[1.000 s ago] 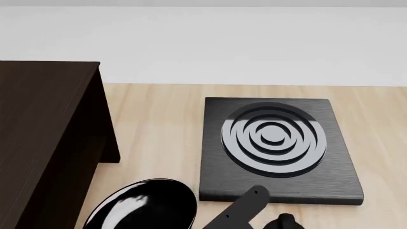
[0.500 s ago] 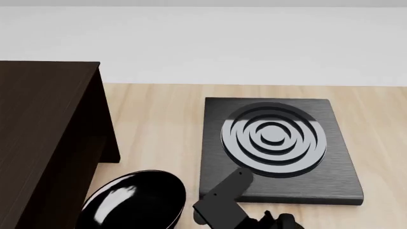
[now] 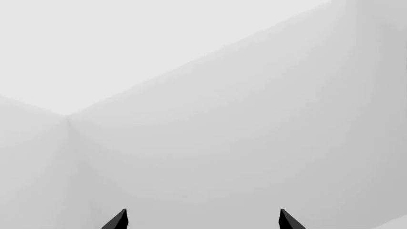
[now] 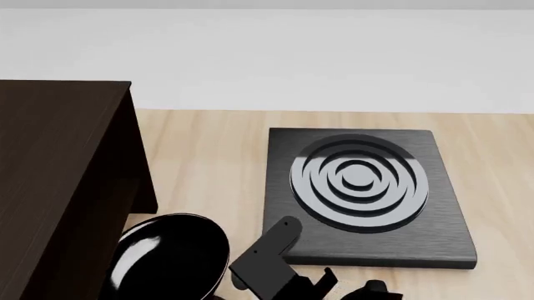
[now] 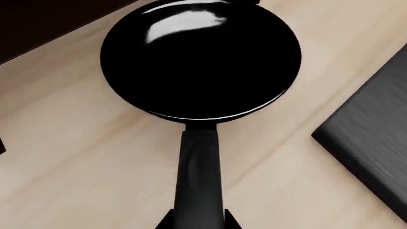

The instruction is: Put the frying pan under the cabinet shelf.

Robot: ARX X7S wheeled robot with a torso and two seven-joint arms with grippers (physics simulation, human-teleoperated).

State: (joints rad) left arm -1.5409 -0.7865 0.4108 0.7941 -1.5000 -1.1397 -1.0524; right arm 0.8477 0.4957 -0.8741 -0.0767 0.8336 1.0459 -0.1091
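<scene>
My right hand [image 5: 197, 224] is clamped on the frying pan [image 4: 167, 259] handle; the bowl points to 10 o'clock, beside the cabinet shelf [image 4: 59, 181]. Left hand [image 3: 202, 220] spread wide, idle.

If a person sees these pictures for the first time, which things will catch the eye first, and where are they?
First the glossy black frying pan at the near edge of the wooden table, its handle held by the right end effector. Left of it stands the big dark cabinet shelf, and to its right lies the square black stove plate with grey rings.
</scene>
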